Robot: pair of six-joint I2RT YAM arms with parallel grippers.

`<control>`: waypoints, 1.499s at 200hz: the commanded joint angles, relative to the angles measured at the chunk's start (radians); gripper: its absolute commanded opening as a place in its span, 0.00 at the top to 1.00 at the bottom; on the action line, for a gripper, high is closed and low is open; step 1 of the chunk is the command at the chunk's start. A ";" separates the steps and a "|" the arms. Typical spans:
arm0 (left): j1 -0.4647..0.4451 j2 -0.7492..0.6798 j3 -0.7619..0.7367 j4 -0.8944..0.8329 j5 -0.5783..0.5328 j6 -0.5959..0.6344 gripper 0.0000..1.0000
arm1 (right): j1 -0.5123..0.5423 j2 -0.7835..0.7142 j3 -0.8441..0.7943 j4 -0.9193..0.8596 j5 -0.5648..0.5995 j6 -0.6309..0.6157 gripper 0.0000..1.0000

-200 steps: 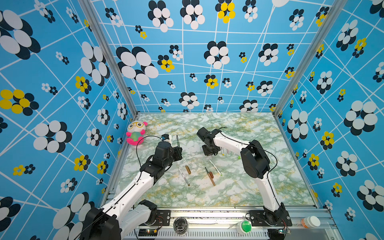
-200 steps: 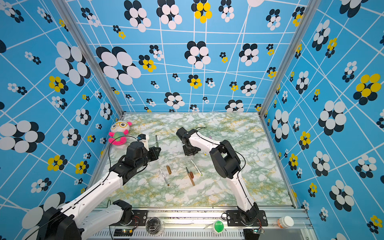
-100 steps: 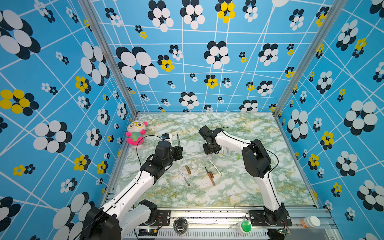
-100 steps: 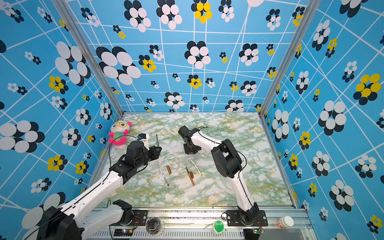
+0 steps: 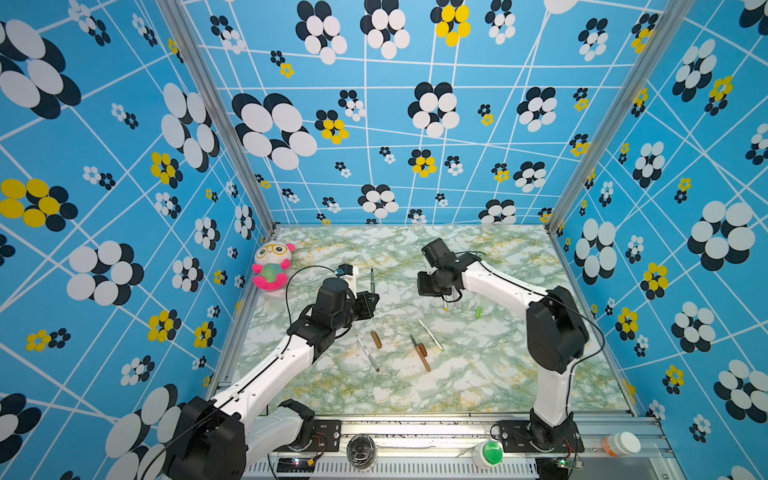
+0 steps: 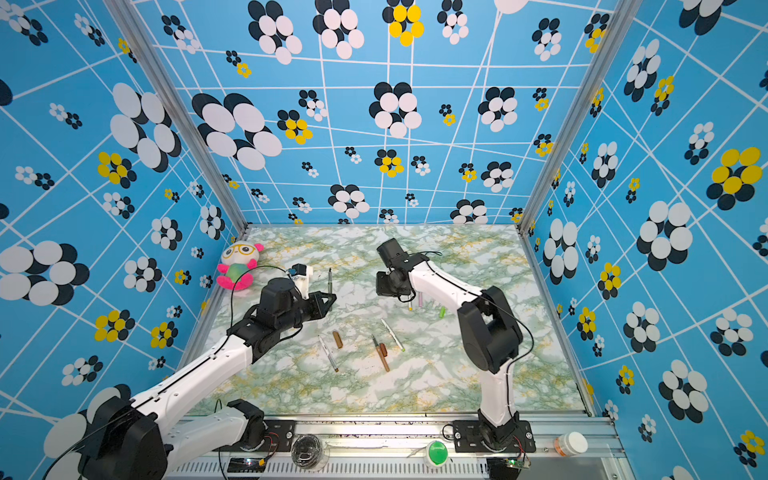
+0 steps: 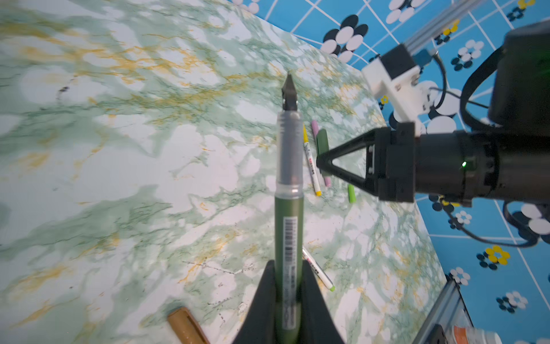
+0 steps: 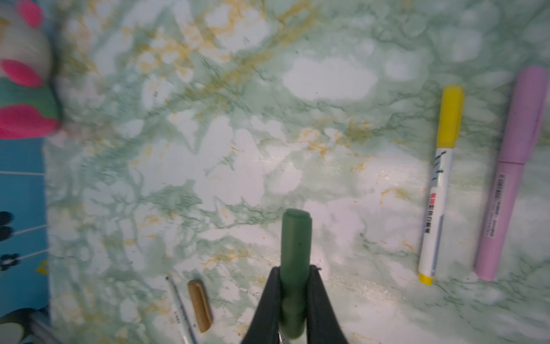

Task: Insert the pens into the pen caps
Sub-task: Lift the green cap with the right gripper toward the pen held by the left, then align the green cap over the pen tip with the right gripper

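We have the left pincer (image 7: 288, 269) pressed onto the lower barrel of the green pen (image 7: 288, 208). It holds the pen upright, pointed tip upward, above the far left part of the worktop (image 5: 498, 374). That pose makes sense: the bare tip is exposed and free on every side, so a cap can be pushed onto it from above.

The right pincer (image 8: 294, 271) pinches the green cap (image 8: 296, 235) by one end, leaving most of its length sticking out beyond the fingertips (which end is the open one we cannot tell). It hovers over the far middle of the worktop, to the right of the pen and well apart from it.

We judge the step in hand to be bringing cap and tip together, which calls for lining the cap's mouth up with the tip.

Just beside the right pincer, the yellow-capped pen (image 8: 440, 184) and the pink pen (image 8: 512, 172) lie side by side, both already closed and set apart from the rest. Nearer us, loose pens (image 5: 368, 353) and the brown cap (image 5: 376, 339) lie in the middle. The lime cap (image 5: 478, 311) lies to the right.
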State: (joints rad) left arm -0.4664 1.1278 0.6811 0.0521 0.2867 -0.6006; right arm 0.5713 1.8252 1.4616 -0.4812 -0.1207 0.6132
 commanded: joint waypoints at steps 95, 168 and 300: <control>-0.150 0.110 0.096 0.078 0.169 0.127 1.00 | -0.084 -0.207 -0.206 0.492 -0.292 0.351 0.97; -0.154 0.142 0.110 0.066 0.109 0.119 1.00 | -0.066 -0.217 -0.216 0.544 -0.357 0.388 0.98; -0.152 0.127 0.110 0.078 0.068 0.106 1.00 | -0.013 -0.203 -0.201 0.478 -0.338 0.326 0.99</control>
State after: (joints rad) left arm -0.6109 1.2663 0.7551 0.1108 0.3660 -0.4969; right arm 0.5484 1.6283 1.2545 0.0216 -0.4622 0.9646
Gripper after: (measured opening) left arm 0.142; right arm 0.146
